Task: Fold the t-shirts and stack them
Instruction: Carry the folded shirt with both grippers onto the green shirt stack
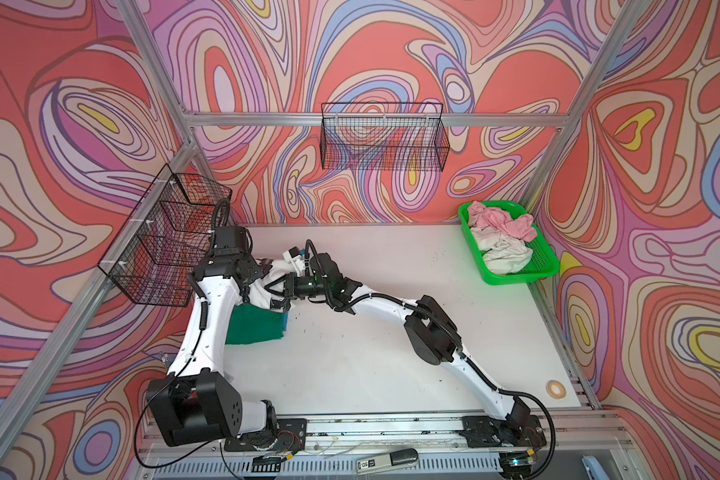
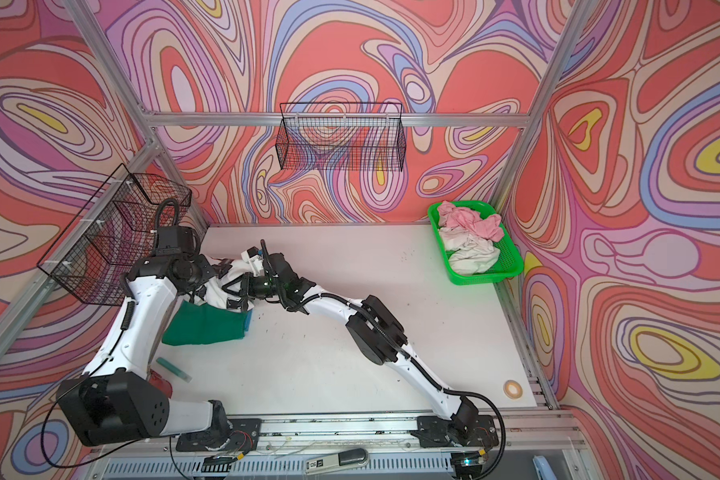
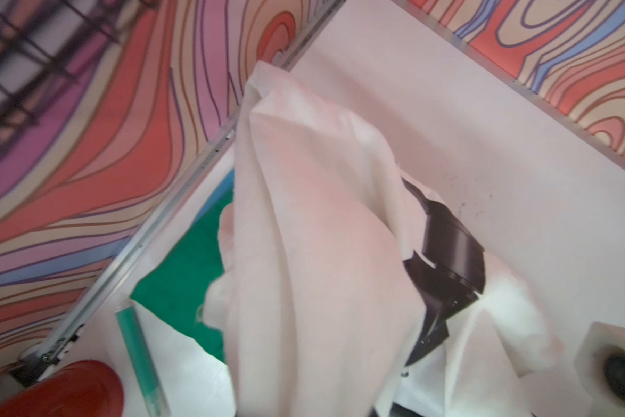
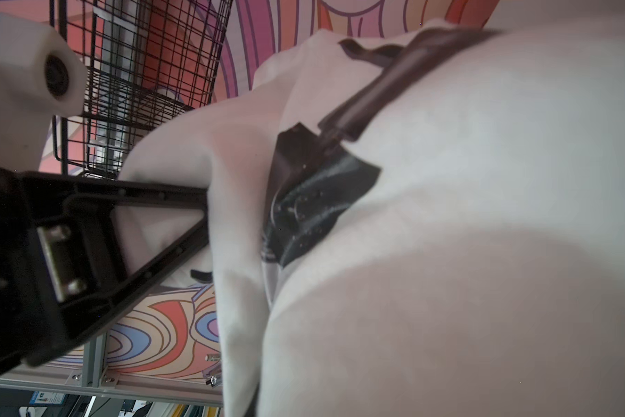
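Observation:
A large white t-shirt (image 1: 262,289) (image 2: 219,289) with a black print hangs bunched between my two grippers, above the left part of the table. My left gripper (image 1: 264,268) (image 2: 221,270) is shut on its cloth. My right gripper (image 1: 279,296) (image 2: 234,297) reaches across from the right and is shut on it too. White cloth (image 3: 321,234) (image 4: 448,252) fills much of both wrist views. One black finger (image 4: 152,224) of the right gripper meets a fold. Under the hanging shirt a folded dark green t-shirt (image 1: 256,326) (image 2: 208,328) (image 3: 184,263) lies on the table.
A bright green basket (image 1: 545,266) (image 2: 512,259) at the back right holds crumpled pink (image 1: 503,222) and off-white t-shirts (image 1: 503,251). Black wire baskets (image 1: 162,237) (image 1: 383,137) hang on the left and back walls. A teal stick (image 2: 174,370) and tape roll (image 1: 556,389) lie near the front.

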`<control>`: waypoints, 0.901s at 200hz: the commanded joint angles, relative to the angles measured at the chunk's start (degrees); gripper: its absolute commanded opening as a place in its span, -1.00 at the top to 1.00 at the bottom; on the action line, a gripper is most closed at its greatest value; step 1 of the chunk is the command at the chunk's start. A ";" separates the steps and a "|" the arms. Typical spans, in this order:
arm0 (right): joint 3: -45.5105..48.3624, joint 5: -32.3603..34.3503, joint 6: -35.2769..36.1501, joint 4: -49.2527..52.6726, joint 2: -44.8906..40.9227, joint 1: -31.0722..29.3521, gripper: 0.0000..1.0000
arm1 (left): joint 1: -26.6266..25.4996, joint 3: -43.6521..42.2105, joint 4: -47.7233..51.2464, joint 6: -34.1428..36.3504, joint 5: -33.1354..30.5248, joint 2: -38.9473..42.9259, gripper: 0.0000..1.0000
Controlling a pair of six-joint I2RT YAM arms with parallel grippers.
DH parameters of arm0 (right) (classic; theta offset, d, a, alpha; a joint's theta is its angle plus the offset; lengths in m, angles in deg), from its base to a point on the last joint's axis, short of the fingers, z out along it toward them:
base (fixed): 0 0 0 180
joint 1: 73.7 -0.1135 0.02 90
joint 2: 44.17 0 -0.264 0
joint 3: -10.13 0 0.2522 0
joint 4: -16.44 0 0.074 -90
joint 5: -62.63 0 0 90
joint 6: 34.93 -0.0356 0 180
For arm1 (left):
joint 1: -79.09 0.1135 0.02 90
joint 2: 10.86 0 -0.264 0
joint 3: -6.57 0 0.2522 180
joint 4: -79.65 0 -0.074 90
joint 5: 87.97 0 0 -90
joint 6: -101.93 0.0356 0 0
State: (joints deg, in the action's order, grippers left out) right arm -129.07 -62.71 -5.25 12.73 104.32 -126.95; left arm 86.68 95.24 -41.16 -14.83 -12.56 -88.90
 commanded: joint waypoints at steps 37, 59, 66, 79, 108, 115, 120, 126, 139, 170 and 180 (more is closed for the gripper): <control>-6.30 -0.22 -0.18 -1.95 6.29 -4.00 1.00 | 0.89 -8.62 -17.46 5.87 -19.39 3.99 1.00; -10.61 0.10 -0.68 -2.23 9.68 -4.71 1.00 | 1.94 -9.21 -18.75 4.86 -23.24 2.79 1.00; -11.28 0.67 -0.46 -2.21 10.26 -4.99 1.00 | 2.56 -9.69 -19.59 4.86 -23.21 2.43 1.00; -11.24 2.07 0.18 -1.99 10.90 -5.29 1.00 | 3.02 -10.85 -21.00 4.89 -24.08 1.78 1.00; -9.21 2.42 -0.85 -4.33 12.18 -6.07 1.00 | 3.35 -17.55 -26.98 5.55 -21.92 5.71 1.00; -8.68 2.82 -0.78 -4.32 12.27 -6.25 1.00 | 3.23 -19.47 -28.82 5.48 -21.20 7.41 1.00; -8.36 3.19 -0.74 -4.33 12.42 -6.33 1.00 | 3.23 -20.42 -29.47 5.36 -21.41 8.58 1.00; -8.16 3.36 -0.83 -4.47 12.71 -6.34 1.00 | 3.24 -21.39 -29.46 4.52 -22.88 9.64 1.00; -8.32 3.52 -1.36 -4.59 13.68 -6.40 1.00 | 3.22 -22.89 -29.96 4.68 -23.47 11.11 0.81; -6.04 4.57 -2.34 -5.25 13.95 -6.37 1.00 | 3.02 -21.37 -26.44 1.05 -22.10 11.24 -0.28; -4.88 4.94 -2.36 -5.42 13.55 -6.40 1.00 | 2.97 -21.19 -24.86 -0.60 -22.50 11.98 -0.49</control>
State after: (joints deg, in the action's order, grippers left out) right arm -136.55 -57.77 -6.32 7.90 116.14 -132.87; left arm 88.54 71.31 -61.79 -8.30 -29.98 -79.45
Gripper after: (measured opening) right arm 0.111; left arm 0.535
